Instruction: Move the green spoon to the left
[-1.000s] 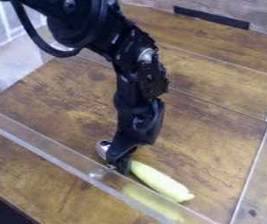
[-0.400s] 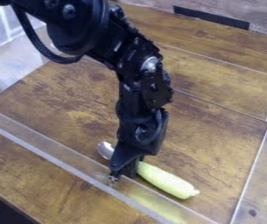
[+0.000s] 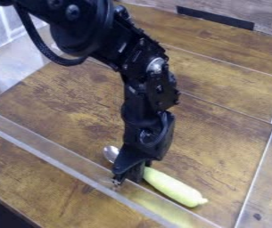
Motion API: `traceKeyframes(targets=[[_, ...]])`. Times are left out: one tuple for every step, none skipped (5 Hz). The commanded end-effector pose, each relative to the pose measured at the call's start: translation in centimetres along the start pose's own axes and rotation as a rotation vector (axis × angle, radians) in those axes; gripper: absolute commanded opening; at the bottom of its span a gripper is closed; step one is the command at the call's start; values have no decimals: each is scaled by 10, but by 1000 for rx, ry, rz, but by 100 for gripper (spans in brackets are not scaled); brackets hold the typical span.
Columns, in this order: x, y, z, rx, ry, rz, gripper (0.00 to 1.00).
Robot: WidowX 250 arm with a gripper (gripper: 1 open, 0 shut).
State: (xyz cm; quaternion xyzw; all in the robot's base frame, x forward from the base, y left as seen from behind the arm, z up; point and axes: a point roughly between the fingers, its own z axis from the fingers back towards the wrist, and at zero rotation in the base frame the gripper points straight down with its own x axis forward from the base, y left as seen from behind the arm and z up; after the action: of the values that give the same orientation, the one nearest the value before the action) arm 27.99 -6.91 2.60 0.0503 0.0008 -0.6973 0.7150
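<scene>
The green spoon [image 3: 174,189] lay on the wooden tabletop [image 3: 67,102], in the lower middle of the view, just behind a low clear wall [image 3: 57,153] that ran slantwise from the left edge down toward the bottom right. Its shiny silver bowl [image 3: 111,153] pointed to the upper left and peeked out beside the fingers [image 3: 131,171], while the thick yellow-green handle stretched toward the lower right, its rounded end well in sight. The black robot arm [image 3: 138,62] came in from the upper left and reached down over the spoon, with a dark cable [image 3: 39,44] looping at its side. The fingers pointed downward, low over the spoon where bowl and handle met, and hid that part of it. Dark against dark, they did not show whether they stood apart or had closed on the spoon, so their state could not be told. A pale yellow-green reflection showed in the clear wall below the handle. At the right, a clear edge [image 3: 259,165] rose along the tabletop, and a dark strip [image 3: 216,17] crossed the wood near the top.
</scene>
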Motion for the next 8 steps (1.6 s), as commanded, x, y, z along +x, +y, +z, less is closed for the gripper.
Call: traceKeyframes(targets=[[-5, 14, 24, 55, -26, 53, 100], [-1, 17, 39, 47, -33, 163, 0], [10, 17, 53, 45, -32, 287, 0], [25, 15, 60, 34, -33, 416, 0], [58, 13, 61, 21, -50, 440, 0], [84, 12, 57, -3, -76, 423, 0], [89, 10, 45, -30, -90, 394, 0], [86, 9, 32, -60, -99, 400, 0]])
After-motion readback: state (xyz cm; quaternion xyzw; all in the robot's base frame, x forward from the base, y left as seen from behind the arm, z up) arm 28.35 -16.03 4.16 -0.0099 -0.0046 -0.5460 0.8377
